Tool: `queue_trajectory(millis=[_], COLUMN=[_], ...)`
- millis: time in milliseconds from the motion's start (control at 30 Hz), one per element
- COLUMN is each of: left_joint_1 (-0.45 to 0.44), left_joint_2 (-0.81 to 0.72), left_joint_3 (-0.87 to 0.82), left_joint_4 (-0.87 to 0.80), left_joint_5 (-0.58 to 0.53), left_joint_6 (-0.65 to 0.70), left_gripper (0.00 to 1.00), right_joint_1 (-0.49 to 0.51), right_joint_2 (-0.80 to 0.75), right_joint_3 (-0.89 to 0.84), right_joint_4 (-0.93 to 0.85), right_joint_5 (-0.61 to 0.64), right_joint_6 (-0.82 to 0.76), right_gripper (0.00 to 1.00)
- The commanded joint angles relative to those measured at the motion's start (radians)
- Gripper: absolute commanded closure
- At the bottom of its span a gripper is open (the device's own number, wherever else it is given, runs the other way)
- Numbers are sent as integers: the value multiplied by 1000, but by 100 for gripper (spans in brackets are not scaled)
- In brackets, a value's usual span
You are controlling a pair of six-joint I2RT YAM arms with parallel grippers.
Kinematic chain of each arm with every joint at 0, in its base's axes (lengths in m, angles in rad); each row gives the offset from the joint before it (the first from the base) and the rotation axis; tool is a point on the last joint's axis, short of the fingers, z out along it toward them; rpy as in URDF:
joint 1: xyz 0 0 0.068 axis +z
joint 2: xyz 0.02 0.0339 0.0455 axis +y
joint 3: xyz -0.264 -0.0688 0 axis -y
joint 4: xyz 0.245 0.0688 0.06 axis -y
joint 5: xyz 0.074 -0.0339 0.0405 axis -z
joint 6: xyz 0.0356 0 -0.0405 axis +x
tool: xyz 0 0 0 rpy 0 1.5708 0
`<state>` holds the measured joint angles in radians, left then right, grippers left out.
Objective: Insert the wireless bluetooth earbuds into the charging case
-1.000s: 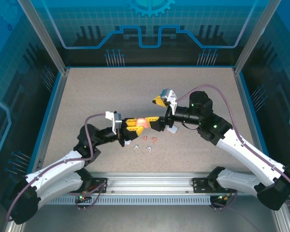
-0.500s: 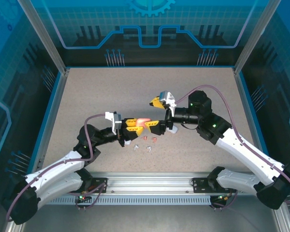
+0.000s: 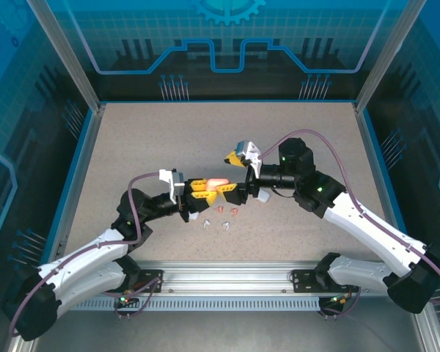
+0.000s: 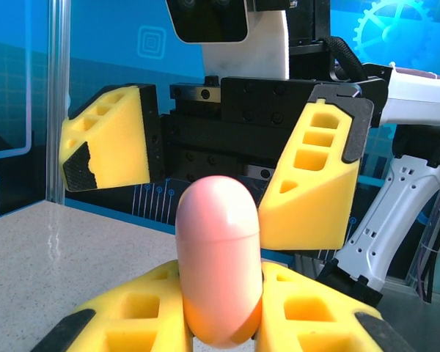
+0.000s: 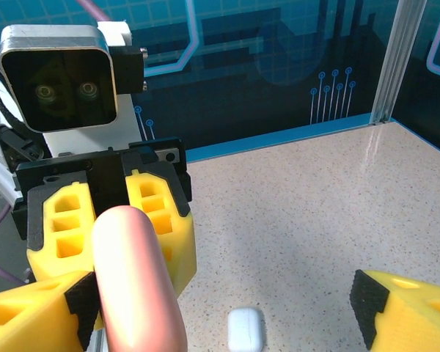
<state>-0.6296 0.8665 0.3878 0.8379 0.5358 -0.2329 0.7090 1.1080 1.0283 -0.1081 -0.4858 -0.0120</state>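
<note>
over the table (image 3: 132, 147), left end effector (image 3: 218, 188) tight on pink case (image 4: 220, 264), right end effector (image 4: 209, 161) wide open

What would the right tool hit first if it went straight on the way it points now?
The pink case held by the left tool, which faces it. The case sits nearer one finger of the open right tool, so that finger may touch first; depth is unclear.

text: nothing legible is showing | numbers, brands: none are reading | signs: a gear emblem (image 3: 227, 7) is showing on the blue back wall (image 3: 227, 44); a nested-square icon (image 4: 152, 42) is showing on a blue panel (image 4: 103, 44)
</note>
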Motion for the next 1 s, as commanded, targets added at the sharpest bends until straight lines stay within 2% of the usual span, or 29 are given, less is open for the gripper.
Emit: queue_trajectory(millis=[0, 533, 800, 867, 967], left_joint_1=[-10, -9, -10, -10, -10], left_joint_2=[-20, -30, -39, -42, -54], left_joint_3=[-16, -23, -27, -31, -44], left_joint_4=[27, 26, 9, 13, 34], left_joint_5=[6, 11, -2, -6, -8], left_joint_6=[24, 29, 42, 43, 44], left_gripper=[100, 100, 100, 100, 100], right_joint_1=[2, -62, -76, -83, -93], right_joint_2=[-5, 29, 1, -23, -60], right_joint_3=[25, 102, 109, 105, 102], right_joint_4=[0, -51, -41, -45, -97], right_joint_5=[35, 38, -21, -12, 66], right_joint_6=[8, 23, 52, 76, 132], right_gripper=[11, 13, 12, 12, 12])
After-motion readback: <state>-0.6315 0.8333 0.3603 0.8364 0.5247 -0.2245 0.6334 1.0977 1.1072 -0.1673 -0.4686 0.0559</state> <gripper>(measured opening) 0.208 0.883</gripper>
